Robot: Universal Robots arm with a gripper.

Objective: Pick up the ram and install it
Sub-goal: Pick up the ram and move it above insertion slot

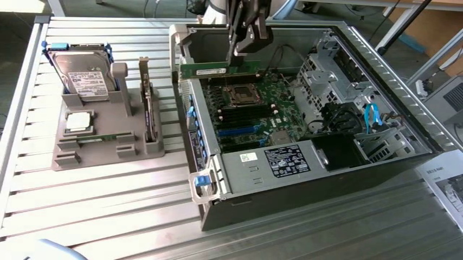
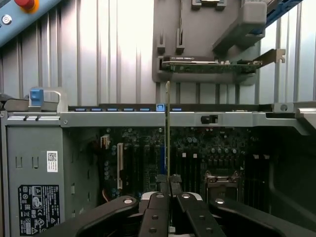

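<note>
The ram (image 1: 217, 70) is a narrow green stick with a white label. It hangs level above the far end of the motherboard (image 1: 250, 111), with its end on the exterior view's left reaching past the open computer case's rim. My gripper (image 1: 242, 58) comes down from above and is shut on the stick's upper edge, near its end on the exterior view's right. In the wrist view the ram (image 2: 168, 128) shows edge-on as a thin line running away from my shut gripper (image 2: 169, 183), over the dark memory slots (image 2: 148, 158).
A grey fixture (image 1: 97, 143) on the exterior view's left holds a silver hard drive (image 1: 83, 76), a processor chip (image 1: 78, 122) and an upright card (image 1: 149, 108). The case walls, drive cage (image 1: 318, 81) and power supply (image 1: 285, 161) surround the board. Papers (image 1: 448, 187) lie at the right.
</note>
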